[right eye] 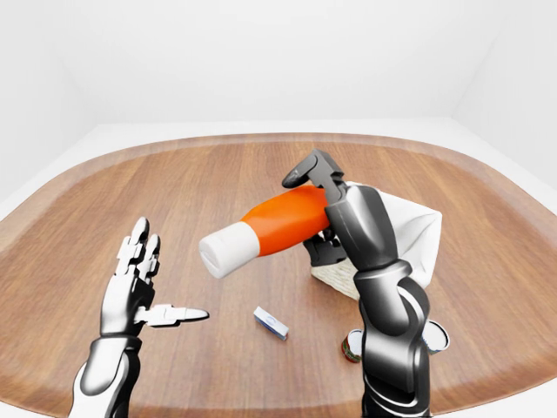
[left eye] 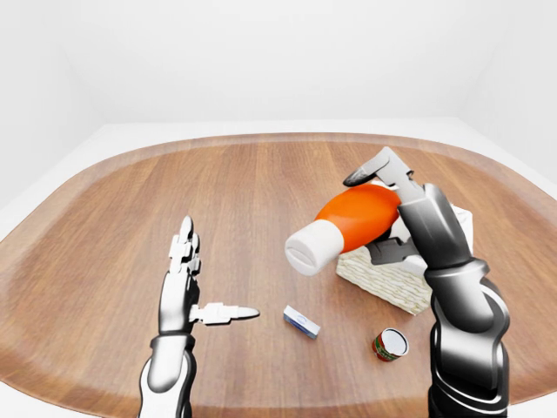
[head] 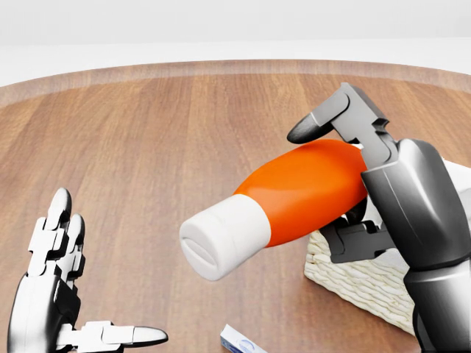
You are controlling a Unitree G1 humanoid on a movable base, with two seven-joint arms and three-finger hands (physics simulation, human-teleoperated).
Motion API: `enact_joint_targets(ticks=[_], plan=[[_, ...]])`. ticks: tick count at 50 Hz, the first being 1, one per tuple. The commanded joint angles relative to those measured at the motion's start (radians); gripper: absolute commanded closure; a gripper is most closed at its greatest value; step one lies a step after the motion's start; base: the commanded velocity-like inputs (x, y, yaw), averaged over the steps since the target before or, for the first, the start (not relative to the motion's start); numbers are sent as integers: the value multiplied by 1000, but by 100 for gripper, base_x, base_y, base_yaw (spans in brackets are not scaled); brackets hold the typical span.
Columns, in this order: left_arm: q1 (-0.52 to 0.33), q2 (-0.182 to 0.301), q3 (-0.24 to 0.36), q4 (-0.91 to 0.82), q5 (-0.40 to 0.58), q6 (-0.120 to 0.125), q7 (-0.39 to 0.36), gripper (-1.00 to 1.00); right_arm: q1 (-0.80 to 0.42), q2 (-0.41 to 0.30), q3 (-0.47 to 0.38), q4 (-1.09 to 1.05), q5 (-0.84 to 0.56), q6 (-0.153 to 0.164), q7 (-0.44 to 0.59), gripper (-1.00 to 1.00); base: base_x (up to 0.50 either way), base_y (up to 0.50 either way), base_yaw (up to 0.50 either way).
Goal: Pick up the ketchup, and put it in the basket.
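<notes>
I'm gripping the ketchup (head: 294,195) in my right hand (head: 368,173), easing it toward three o'clock over the basket (head: 360,283), left hand (left eye: 184,287) spread empty.

On the wooden table (left eye: 130,200), the basket (left eye: 396,280) stands at the right of the left-eye view. The ketchup bottle (left eye: 348,225) lies tilted above its left edge, in the right hand (left eye: 396,213). A small box (left eye: 301,321) and a can (left eye: 390,344) lie below; the left hand (left eye: 184,287) hovers left.
</notes>
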Motion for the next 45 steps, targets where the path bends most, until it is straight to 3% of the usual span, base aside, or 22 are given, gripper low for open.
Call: enact_joint_targets(ticks=[1,7,18,26,45], plan=[[-7,0,5,8,0,1,0,-100,-93,-57,-60,35,-106,0,76,100,0,0,0],[-8,0,7,9,-1,0,-1,-100,-153,-114,-108,48,-158,0,149,100,0,0,0],[-12,0,7,21,2,-9,2,-100,-224,-185,-153,116,-178,0,181,100,0,0,0],[-13,-1,7,26,3,-11,3,-100,-300,-275,-182,187,-242,0,243,100,0,0,0],[-15,0,2,35,5,-15,8,-100,-371,-404,-227,369,-286,0,245,100,0,0,0]])
